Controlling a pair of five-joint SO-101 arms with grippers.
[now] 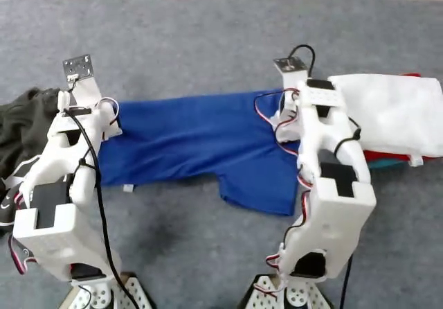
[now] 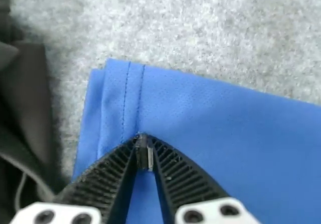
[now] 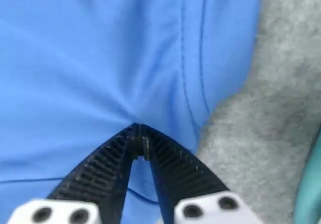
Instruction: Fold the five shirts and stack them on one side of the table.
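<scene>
Blue shirt (image 1: 201,139) lies spread across the middle of the table (image 1: 208,39), between my two arms. Left claw (image 2: 144,151) is pinched closed on its hemmed edge near a corner, with fabric caught at the tips. Right claw (image 3: 139,141) is closed too, at the opposite end just inside a stitched hem, and I see cloth puckering at its tips. Dark shirt (image 1: 24,122) is heaped at the table's left, beside my left arm. White shirt (image 1: 394,111) sits folded at the right, on red cloth (image 1: 381,156).
</scene>
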